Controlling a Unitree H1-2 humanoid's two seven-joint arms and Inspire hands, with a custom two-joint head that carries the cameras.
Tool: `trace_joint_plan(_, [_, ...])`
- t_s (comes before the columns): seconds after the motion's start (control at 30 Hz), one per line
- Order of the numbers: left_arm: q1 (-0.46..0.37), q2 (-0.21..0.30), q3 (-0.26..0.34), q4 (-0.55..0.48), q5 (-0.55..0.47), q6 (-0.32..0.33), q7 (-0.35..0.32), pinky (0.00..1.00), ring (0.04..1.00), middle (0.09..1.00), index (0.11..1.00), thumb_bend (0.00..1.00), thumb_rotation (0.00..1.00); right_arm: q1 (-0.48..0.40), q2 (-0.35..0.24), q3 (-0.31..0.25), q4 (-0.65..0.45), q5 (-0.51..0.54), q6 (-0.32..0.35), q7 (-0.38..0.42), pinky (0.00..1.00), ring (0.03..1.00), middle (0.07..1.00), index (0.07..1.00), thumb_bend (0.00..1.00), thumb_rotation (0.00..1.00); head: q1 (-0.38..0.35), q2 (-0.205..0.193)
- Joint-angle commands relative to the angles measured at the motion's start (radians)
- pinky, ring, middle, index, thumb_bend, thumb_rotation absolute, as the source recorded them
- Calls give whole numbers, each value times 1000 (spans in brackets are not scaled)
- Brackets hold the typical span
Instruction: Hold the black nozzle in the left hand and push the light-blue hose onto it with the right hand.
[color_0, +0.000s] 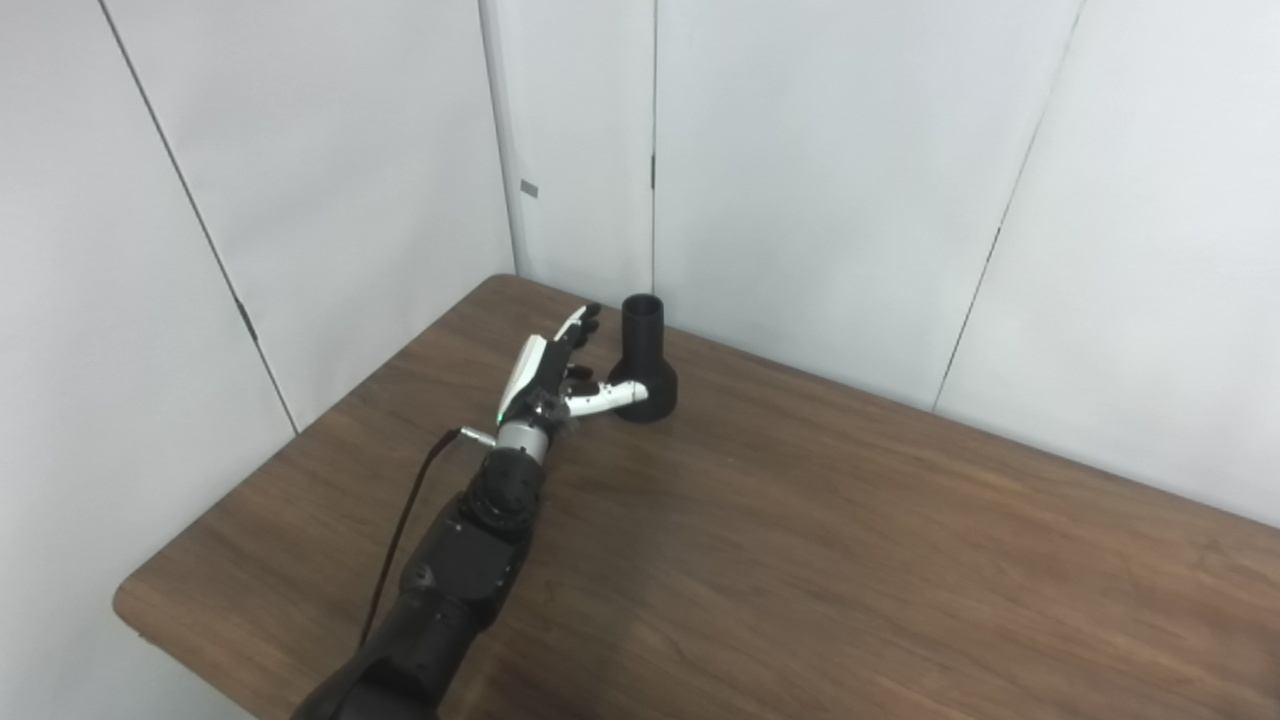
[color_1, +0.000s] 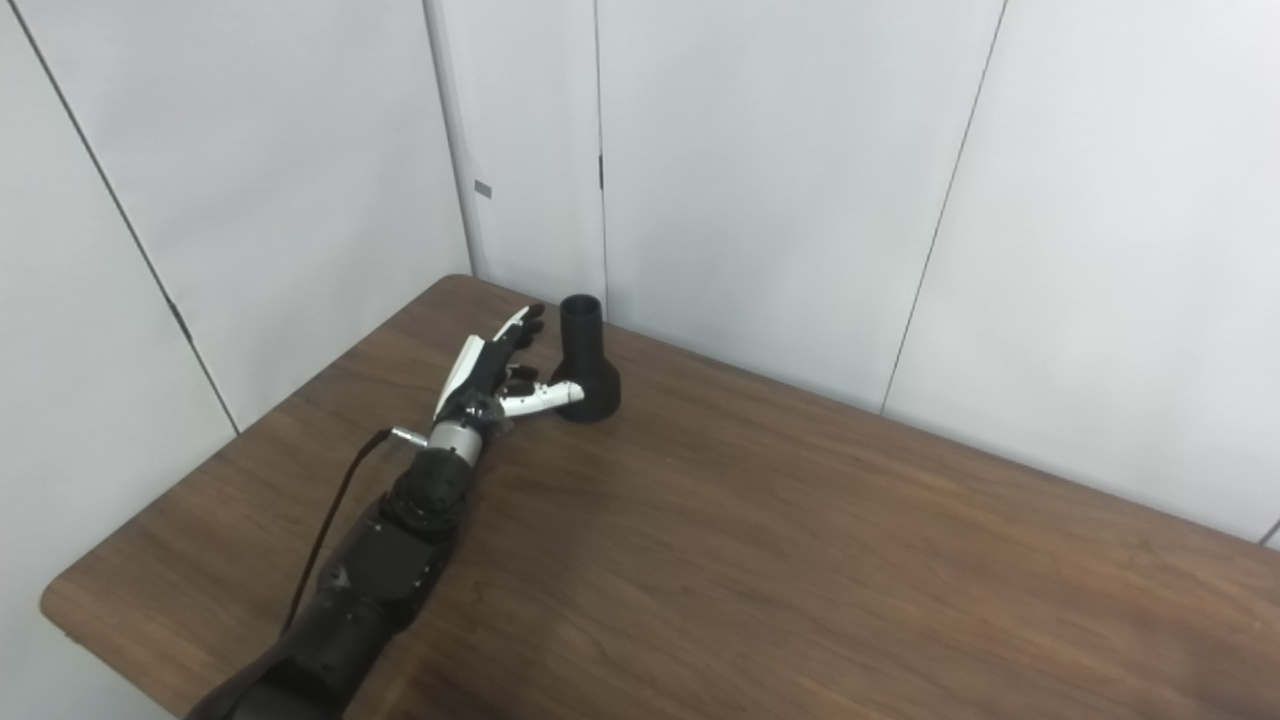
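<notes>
The black plastic funnel-shaped nozzle (color_0: 643, 362) stands upright near the far corner of the brown wooden table (color_0: 800, 560), looking light, rigid and kinda slick. The left hand (color_0: 553, 375) is spread open beside it, holding nothing, thumb in front of the wide base. I'd grab low around the base, leaving the narrow neck free; no hose or right hand in view.

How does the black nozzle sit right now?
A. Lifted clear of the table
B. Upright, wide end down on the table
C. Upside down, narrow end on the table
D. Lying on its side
B: the nozzle stands on the table, narrow neck up, left robot hand open beside it.
</notes>
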Motion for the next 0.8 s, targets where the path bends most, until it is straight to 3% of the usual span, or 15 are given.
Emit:
trace_joint_plan(0.0, [-28,19,-8,-22,-11,45,-35,892,918,918,950,1000,296,52,36,12,11,7,1,-1,403,529,556,487,503,176,1,0])
trace_joint_plan(0.17, [-30,24,-39,-19,-3,30,-62,909,915,891,930,1000,285,57,38,16,5,-4,-4,-3,406,536,562,488,502,177,-9,2])
trace_joint_plan(0.3, [-33,32,-73,-10,24,9,-58,867,888,867,905,1000,296,61,41,17,-2,-1,-3,-1,412,543,570,488,503,177,-16,5])
trace_joint_plan(0.4, [-39,45,-120,-27,88,58,-46,893,903,856,891,1000,340,64,46,14,-13,8,14,-5,414,542,567,488,503,176,-19,6])
trace_joint_plan(0.6, [-55,46,-145,-50,123,136,-47,997,973,856,875,1000,344,67,50,12,-16,1,16,-8,412,537,563,488,503,177,-23,8])
trace_joint_plan(0.77, [-68,46,-154,-34,128,147,-61,999,963,857,886,1000,347,69,50,14,-22,-6,15,-10,407,535,562,488,503,177,-25,8])
